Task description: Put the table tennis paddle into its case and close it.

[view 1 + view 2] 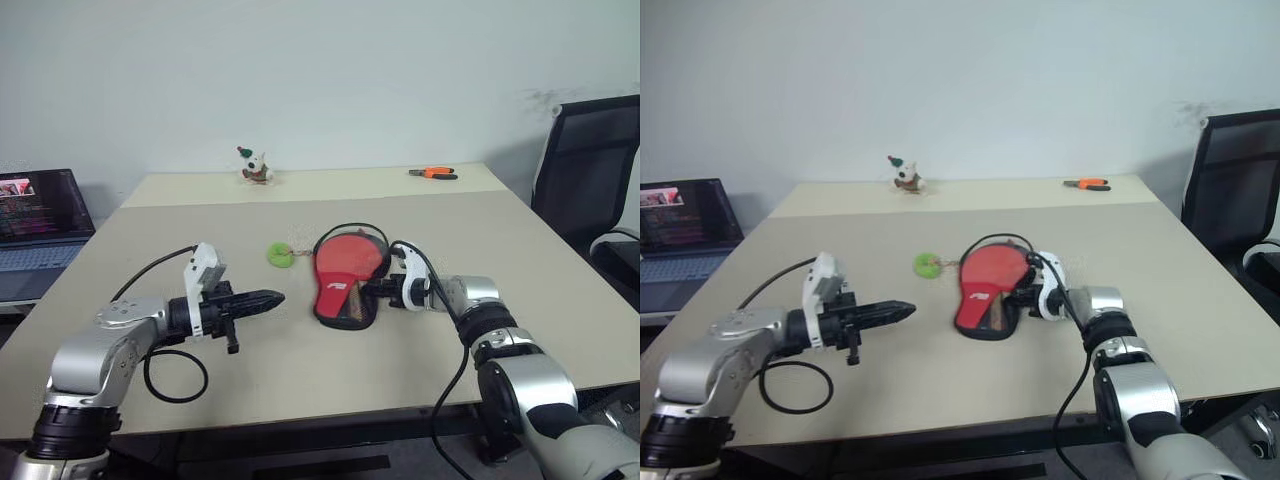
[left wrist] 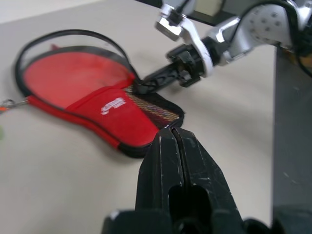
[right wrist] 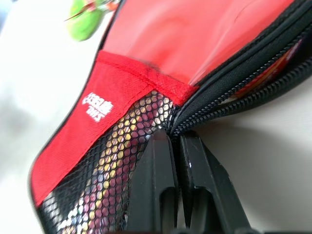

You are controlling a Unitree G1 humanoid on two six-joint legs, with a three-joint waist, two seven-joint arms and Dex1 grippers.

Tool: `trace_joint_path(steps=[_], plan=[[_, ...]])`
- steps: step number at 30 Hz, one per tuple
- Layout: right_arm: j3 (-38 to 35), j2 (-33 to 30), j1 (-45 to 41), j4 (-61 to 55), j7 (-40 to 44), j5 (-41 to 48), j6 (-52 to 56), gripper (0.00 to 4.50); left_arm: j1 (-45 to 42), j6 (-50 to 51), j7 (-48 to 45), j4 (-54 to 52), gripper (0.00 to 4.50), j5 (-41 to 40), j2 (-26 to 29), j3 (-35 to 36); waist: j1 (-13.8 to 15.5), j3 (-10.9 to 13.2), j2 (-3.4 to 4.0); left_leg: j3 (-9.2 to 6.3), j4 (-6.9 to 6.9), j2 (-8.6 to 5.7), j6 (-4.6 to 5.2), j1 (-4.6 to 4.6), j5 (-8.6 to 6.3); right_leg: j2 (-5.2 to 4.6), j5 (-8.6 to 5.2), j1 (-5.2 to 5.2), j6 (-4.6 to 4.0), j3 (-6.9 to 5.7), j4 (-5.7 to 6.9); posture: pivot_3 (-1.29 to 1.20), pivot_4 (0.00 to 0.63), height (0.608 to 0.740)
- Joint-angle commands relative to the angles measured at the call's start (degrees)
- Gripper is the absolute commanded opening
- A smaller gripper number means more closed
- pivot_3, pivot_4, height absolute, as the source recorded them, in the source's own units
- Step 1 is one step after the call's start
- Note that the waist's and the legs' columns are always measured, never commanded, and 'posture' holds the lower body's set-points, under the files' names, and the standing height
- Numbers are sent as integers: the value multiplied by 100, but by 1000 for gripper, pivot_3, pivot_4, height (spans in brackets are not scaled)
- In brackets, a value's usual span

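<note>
1. The case (image 1: 345, 285) lies flat on the table (image 1: 480, 250), its long axis running from the round end, farthest from the robot, to the narrow neck end nearest it. The right gripper (image 1: 378, 292) is at the neck's side edge, touching it; the left gripper (image 1: 268, 298) is beside the case's other side, apart from it.
2. The right arm is plainly the nearer. Its 2 black fingers are pressed together at the point where the zipper (image 3: 234, 95) tracks meet, beside the mesh panel (image 3: 122, 165). They seem pinched on the zipper's end, but I cannot tell whether a pull tab is actually caught.
3. The case shows a red patch with white lettering over the neck and a clear window over the round part, edged in black. The zipper around the round end gapes unzipped.
4. The table tennis paddle (image 2: 73, 73) sits inside: its red face shows through the window and its striped handle through the mesh.
5. The left gripper is fully closed and empty, pointing toward the case's neck.
6. A yellow-green keychain charm, tied to the case, lies beyond the left gripper, just beside the case's round end.
7. Judgement: insertion looks done; closing the zip remains.
</note>
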Motion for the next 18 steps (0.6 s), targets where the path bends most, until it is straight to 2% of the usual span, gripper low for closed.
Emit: trace_joint_path(steps=[1,6,13,18], plan=[[304,147,297,-1103,480,292,617,15,56,60,-85,-299,0,-219,160,181,3,0,0,-1,-7,0,0,0,0,0,-2,-1,-2,-1,-2,0,150,740],[480,113,1136,-2705,196,493,1565,15,471,329,4,-937,0,-563,113,102,23,0,0,-6,-19,0,-1,-5,-1,-1,-5,-4,-7,-2,-11,0,150,740],[86,-297,2165,-4607,-360,901,2832,15,840,490,84,-1439,0,-789,114,0,153,0,0,-16,-25,-2,-2,-5,-1,-1,-9,-3,-10,-2,-19,0,150,740],[-159,-403,2637,-5477,-653,1199,3444,15,845,494,37,-1473,0,-837,140,-65,227,0,0,-16,-25,-6,-2,-6,-1,10,-16,0,0,-2,-26,0,150,740]])
